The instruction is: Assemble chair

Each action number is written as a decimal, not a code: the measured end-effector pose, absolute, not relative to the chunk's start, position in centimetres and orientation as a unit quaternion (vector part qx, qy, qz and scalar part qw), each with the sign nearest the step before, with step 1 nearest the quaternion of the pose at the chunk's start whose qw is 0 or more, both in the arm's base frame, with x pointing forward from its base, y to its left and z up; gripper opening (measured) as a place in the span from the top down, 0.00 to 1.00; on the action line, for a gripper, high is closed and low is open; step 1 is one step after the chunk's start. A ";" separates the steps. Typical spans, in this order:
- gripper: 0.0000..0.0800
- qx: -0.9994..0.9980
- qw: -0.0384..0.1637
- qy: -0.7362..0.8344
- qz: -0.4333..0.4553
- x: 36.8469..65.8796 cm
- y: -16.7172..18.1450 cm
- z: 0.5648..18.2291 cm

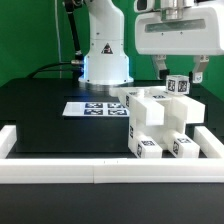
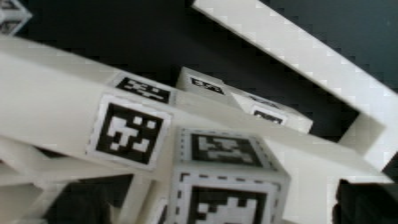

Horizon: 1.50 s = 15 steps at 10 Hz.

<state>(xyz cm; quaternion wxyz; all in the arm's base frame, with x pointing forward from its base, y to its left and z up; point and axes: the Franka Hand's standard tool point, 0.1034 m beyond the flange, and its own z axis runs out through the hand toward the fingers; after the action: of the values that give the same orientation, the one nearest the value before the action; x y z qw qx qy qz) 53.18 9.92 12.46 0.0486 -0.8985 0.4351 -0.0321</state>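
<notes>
The partly built chair is a cluster of chunky white blocks with black-and-white tags, standing on the black table at the exterior view's right. A small tagged post rises from its top. My gripper hangs right over that post, open, one finger on each side with a gap showing at both. In the wrist view the post fills the middle, tags on its top and its facing side. The dark fingers sit at either edge, apart from it. A tagged white piece of the chair lies beside it.
The marker board lies flat on the table, at the exterior view's left of the chair. A low white border rail runs along the front and up both sides. The arm's white base stands at the back.
</notes>
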 end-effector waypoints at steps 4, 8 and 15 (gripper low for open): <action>0.19 -0.962 0.043 0.268 -0.041 53.1 10.5 12.5; 0.19 -0.988 0.037 0.140 -0.046 53.1 10.5 12.4; 0.23 -0.995 0.025 -0.080 -0.053 53.2 10.0 12.4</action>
<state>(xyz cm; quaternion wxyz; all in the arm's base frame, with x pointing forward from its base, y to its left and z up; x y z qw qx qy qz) 53.18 9.96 12.44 0.0251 -0.9950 -0.0803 -0.0532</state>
